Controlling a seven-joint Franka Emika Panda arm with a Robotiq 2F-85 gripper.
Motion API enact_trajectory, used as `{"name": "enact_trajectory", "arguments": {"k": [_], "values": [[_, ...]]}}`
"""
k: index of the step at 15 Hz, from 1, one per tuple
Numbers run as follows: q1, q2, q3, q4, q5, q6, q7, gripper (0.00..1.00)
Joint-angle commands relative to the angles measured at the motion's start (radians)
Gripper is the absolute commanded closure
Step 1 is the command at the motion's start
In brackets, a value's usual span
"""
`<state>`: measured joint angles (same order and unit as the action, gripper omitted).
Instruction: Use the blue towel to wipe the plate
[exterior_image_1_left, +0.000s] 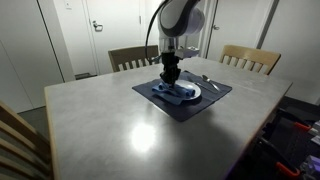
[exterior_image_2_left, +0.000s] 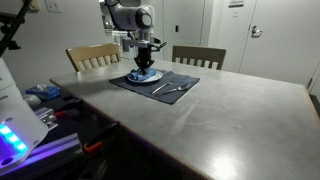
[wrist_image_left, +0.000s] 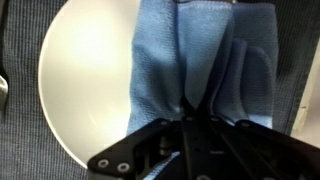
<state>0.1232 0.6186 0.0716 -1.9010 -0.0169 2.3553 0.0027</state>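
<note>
Gripper (wrist_image_left: 188, 108) closed on towel (wrist_image_left: 205, 50), pinching its folds, cloth bunched toward the fingertips. Towel covers one side of plate (wrist_image_left: 85, 85), rest of plate bare, white. Plate sits on dark placemat (exterior_image_1_left: 190, 111) on grey table (exterior_image_1_left: 120, 135), arm straight above it in both exterior views. Utensil (exterior_image_2_left: 172, 89) on placemat beside plate

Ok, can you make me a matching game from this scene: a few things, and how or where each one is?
1 blue towel
2 plate
3 placemat
4 tool

A dark, flat on the table
B shut, pinching the blue towel
C white, partly covered
D wrinkled, lying on the plate

Pairs: 1-D, 2-C, 3-A, 4-B
</note>
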Motion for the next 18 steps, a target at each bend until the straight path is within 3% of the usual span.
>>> {"name": "enact_trajectory", "arguments": {"k": [1, 4, 9, 14, 18], "values": [[0.022, 0.003, -0.048, -0.014, -0.046, 0.064, 0.077, 0.99], [0.045, 0.008, -0.095, -0.001, -0.088, 0.025, 0.175, 0.99], [0.046, 0.019, -0.108, 0.045, -0.085, -0.188, 0.251, 0.99], [0.012, 0.047, -0.05, 0.099, -0.049, -0.359, 0.138, 0.99], [0.006, 0.067, -0.006, 0.118, -0.043, -0.346, 0.027, 0.99]]}}
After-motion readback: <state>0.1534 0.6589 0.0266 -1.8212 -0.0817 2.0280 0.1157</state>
